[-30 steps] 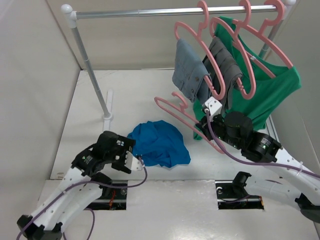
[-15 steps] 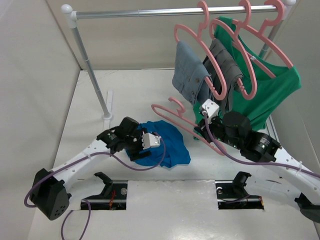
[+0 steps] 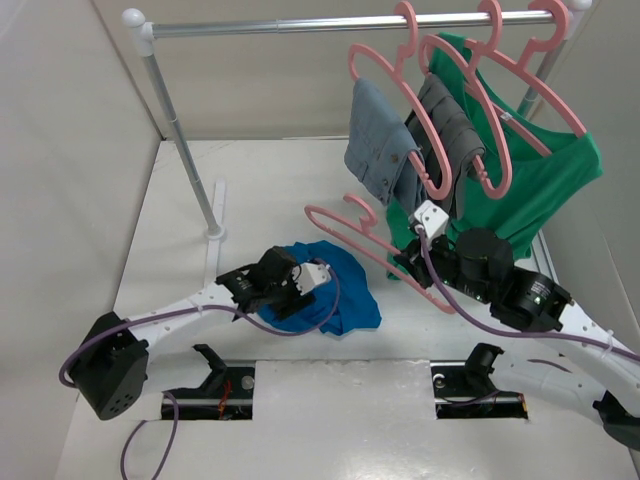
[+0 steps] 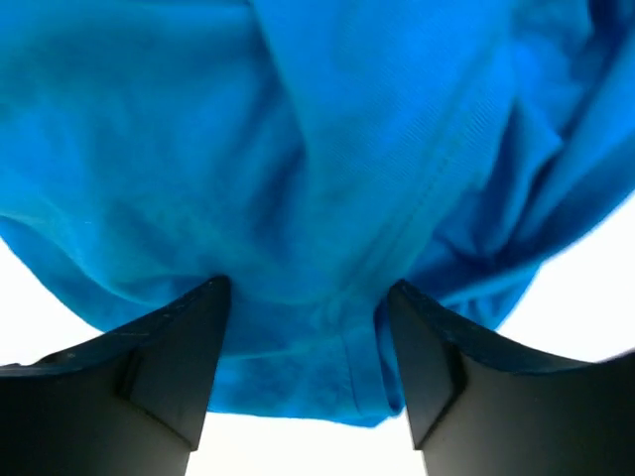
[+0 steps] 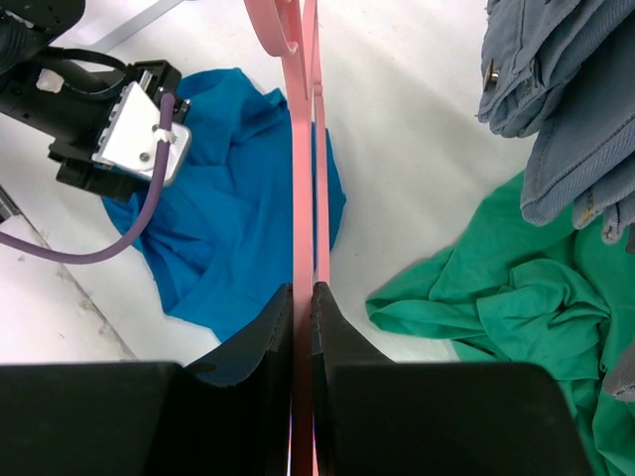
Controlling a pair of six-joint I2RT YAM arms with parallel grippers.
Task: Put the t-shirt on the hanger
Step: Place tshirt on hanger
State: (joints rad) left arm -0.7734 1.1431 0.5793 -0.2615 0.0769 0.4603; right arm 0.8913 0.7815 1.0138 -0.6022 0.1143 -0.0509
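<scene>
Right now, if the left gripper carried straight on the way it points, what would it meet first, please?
The t-shirt: the left gripper points into the crumpled blue cloth, jaws open astride a fold; whether it touches is unclear.

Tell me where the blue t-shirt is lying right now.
In the top view the t-shirt lies crumpled near the middle of the table, under the left gripper and just left of the pink hanger held by the right gripper.
</scene>
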